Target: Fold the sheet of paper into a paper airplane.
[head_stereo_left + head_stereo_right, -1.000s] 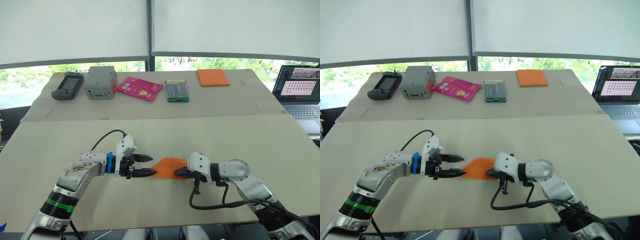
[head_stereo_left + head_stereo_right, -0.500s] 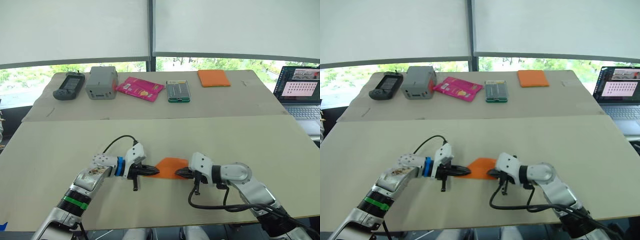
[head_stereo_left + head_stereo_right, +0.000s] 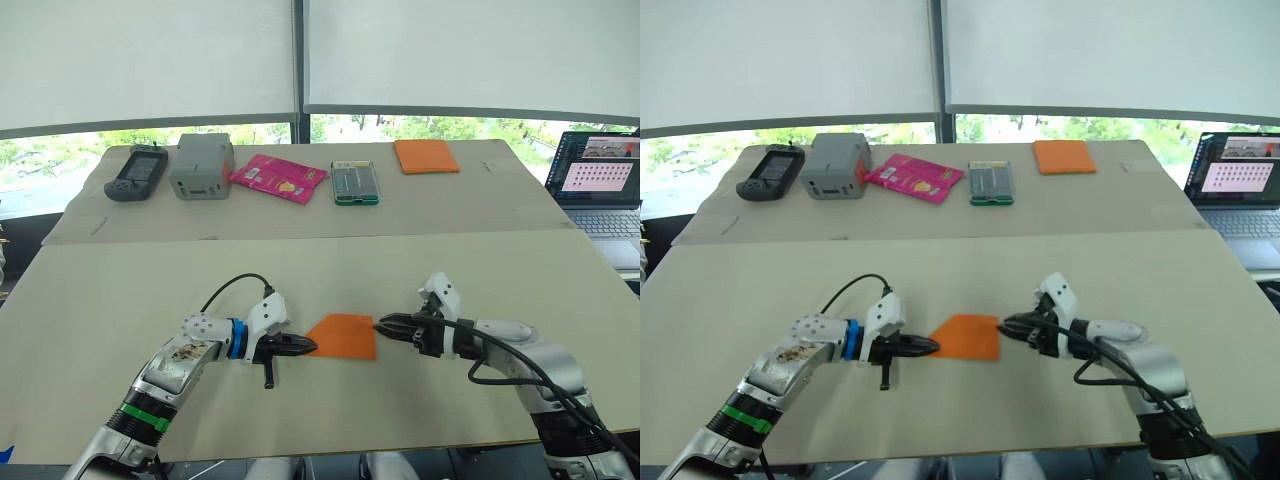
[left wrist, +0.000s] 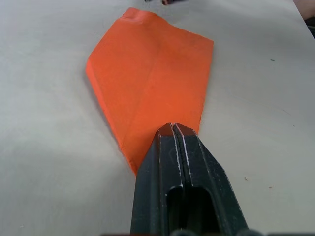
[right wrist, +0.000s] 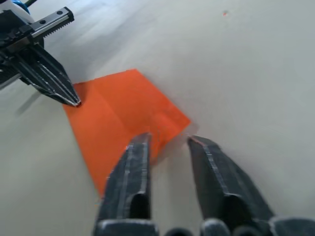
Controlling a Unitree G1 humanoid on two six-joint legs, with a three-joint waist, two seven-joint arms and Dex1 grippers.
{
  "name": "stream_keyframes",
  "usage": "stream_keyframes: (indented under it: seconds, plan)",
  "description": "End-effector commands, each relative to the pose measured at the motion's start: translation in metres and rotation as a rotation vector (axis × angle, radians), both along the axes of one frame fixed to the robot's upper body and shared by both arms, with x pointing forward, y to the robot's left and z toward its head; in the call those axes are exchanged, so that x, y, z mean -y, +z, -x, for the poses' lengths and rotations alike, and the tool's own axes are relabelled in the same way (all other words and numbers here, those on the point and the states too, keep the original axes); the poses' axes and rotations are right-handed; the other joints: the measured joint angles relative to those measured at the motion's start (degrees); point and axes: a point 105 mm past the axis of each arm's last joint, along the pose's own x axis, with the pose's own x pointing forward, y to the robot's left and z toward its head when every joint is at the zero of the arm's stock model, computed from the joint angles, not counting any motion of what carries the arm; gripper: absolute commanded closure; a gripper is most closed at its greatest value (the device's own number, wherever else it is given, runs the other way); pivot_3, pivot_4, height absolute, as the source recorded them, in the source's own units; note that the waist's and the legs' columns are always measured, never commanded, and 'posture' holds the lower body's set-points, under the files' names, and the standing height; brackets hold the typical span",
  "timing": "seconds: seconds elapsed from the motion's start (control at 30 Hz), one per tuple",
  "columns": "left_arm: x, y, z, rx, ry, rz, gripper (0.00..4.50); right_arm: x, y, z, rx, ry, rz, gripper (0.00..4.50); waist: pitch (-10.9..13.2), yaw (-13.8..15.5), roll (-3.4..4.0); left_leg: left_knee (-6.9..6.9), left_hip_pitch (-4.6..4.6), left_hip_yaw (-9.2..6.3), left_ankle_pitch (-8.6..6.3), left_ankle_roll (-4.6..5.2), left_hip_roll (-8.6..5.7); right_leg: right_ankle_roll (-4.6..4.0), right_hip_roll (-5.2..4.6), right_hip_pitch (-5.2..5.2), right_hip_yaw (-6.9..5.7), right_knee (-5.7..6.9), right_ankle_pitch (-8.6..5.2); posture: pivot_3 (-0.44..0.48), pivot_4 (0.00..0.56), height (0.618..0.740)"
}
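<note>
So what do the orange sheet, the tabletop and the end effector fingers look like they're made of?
Sheet: thin matte paper, judging by its sharp creases and layered folds. Tabletop: probably pale laminate or painted board; smooth, faintly speckled, with no visible grain. Left end effector fingers: hard black, slightly glossy, likely plastic or coated metal; the look leaves that open.

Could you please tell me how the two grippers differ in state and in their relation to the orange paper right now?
The left gripper is shut, its tips pinning the pointed corner of the sheet of paper. The right gripper is open, its tips at the opposite edge and gripping nothing. Both lie low over the table, pointing toward each other.
</note>
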Motion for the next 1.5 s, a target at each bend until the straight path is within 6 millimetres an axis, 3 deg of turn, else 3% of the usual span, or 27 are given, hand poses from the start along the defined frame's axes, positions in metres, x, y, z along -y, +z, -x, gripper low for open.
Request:
stream_keyframes:
  seconds: [0.03,0.13,0.47,0.67,0.87,1.0,1.2,1.5]
  plan:
    - [-0.007,-0.027,0.008,-0.065,0.015,-0.096,4.5,-0.007,0.006,-0.004,0.011,0.029,-0.021,1.52,0.0,-0.01,0.0,0.0,0.0,0.0,0.0,0.0,0.0,0.0,0.0,0.0,0.0,0.01,0.0,0.0,0.15,0.74]
    - [-0.007,-0.028,0.008,-0.061,0.019,-0.097,4.5,-0.01,0.003,-0.007,-0.014,0.042,-0.021,0.52,-0.01,0.05,0.01,0.0,0.0,0.0,0.0,0.0,0.0,0.0,0.0,0.01,-0.03,0.01,0.0,0.0,0.15,0.74]
    - [-0.006,-0.022,0.004,-0.021,0.042,-0.057,4.5,-0.027,0.019,0.001,-0.061,0.151,-0.12,0.52,-0.03,0.1,0.02,0.01,0.0,-0.01,0.0,0.0,-0.01,0.0,-0.05,0.01,-0.01,0.0,0.0,0.0,0.15,0.74]
    - [-0.007,-0.022,0.004,-0.023,0.035,-0.062,4.5,-0.028,0.028,0.0,0.038,0.178,-0.095,2.35,-0.03,0.1,0.02,0.01,-0.01,-0.01,0.0,0.0,-0.01,0.0,-0.06,0.0,-0.02,-0.01,0.0,0.0,0.15,0.74]
    - [-0.008,-0.023,0.006,-0.026,0.018,-0.068,4.5,-0.027,0.029,0.022,0.238,0.33,0.017,4.49,-0.03,0.07,0.02,0.0,-0.02,-0.03,-0.01,0.01,-0.03,0.01,-0.05,0.0,-0.12,-0.02,0.0,0.0,0.15,0.74]
    - [-0.007,-0.023,0.008,-0.031,0.006,-0.064,4.5,-0.03,0.03,0.029,0.349,0.395,0.057,4.49,-0.03,0.03,0.02,0.01,-0.01,0.0,-0.01,0.01,-0.02,0.01,-0.03,0.0,-0.12,-0.01,0.0,0.0,0.15,0.74]
    - [-0.003,-0.02,0.008,-0.029,-0.019,-0.05,4.5,-0.037,0.011,0.023,0.597,0.535,0.286,4.49,-0.03,0.03,0.02,0.0,0.03,0.03,0.0,0.01,-0.02,0.01,0.05,0.0,-0.23,-0.01,0.0,0.0,0.15,0.74]
    - [-0.01,-0.017,0.006,-0.017,-0.013,-0.046,4.5,-0.024,-0.012,0.026,0.682,0.699,0.451,4.49,-0.03,0.02,0.02,0.0,0.05,0.08,0.0,0.0,0.0,0.0,0.12,0.0,-0.22,0.01,0.0,0.0,0.15,0.74]
